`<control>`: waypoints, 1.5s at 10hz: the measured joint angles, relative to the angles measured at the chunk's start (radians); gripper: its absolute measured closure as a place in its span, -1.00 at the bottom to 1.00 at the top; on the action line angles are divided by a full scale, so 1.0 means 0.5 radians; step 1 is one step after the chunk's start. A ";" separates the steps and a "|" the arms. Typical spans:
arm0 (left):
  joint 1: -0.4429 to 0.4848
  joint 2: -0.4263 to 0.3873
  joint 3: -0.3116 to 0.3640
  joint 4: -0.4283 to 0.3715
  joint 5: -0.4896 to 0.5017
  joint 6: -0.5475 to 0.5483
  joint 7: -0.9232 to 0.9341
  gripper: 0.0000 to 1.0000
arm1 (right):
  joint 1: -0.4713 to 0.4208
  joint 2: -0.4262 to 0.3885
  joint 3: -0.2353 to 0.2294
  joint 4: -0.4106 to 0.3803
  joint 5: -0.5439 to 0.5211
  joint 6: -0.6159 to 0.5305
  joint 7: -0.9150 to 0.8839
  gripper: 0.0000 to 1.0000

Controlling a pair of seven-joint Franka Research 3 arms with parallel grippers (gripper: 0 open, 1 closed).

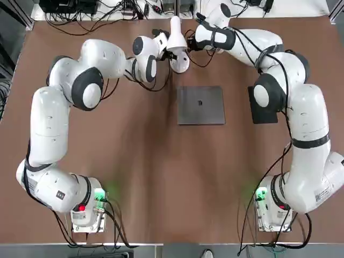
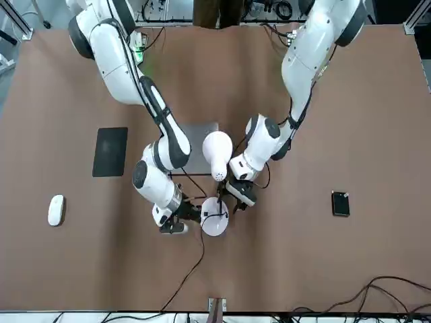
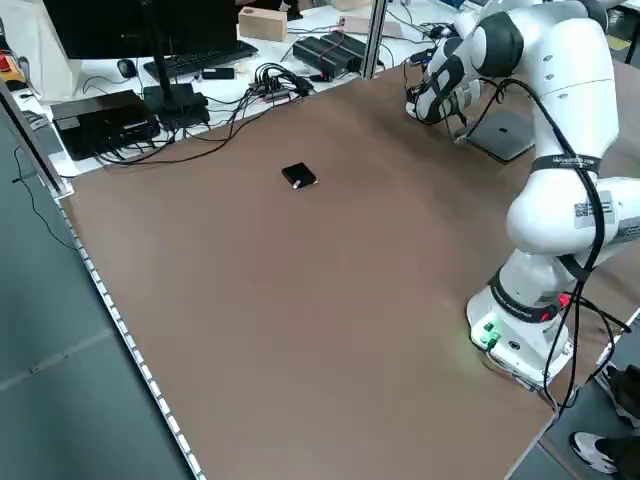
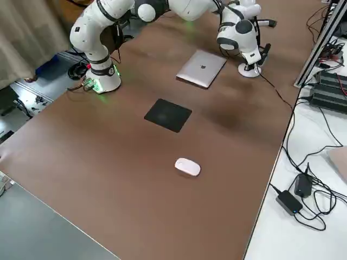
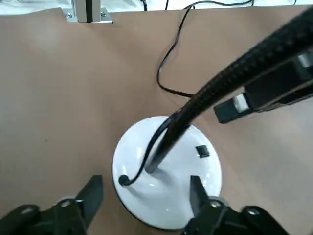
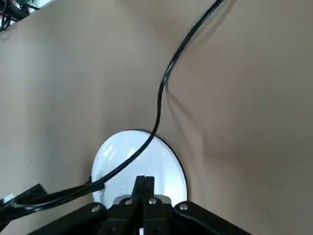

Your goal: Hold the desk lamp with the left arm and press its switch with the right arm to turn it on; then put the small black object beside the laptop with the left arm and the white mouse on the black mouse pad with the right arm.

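A: Two grippers at the desk lamp (image 1: 177, 40) overhead; flat grey laptop (image 1: 201, 105), small dark logo, just below; matte black mouse pad (image 1: 263, 114) right.

B: Wrist views: left gripper (image 5: 146, 196) spread astride the glossy round base; right gripper (image 6: 144, 188) pressed together over it.

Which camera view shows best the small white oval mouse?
The right side view: the small white oval mouse lies large and unobstructed on the brown table. The front view shows it smaller, near the picture's left edge. The top, left side and both wrist views do not show it.
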 joint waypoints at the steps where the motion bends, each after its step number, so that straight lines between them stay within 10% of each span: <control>1: -0.021 0.010 0.028 0.022 0.000 0.000 -0.001 -0.43 | 0.020 0.001 0.000 -0.004 0.000 -0.001 0.000 0.98; 12: -0.362 0.268 0.361 0.296 -0.008 0.143 -0.126 0.11 | 0.077 0.038 -0.018 -0.033 -0.101 -0.006 0.000 0.98; 15: -0.371 0.295 0.374 0.306 -0.011 0.198 -0.113 0.70 | 0.081 0.034 -0.019 -0.033 -0.101 -0.001 0.000 0.98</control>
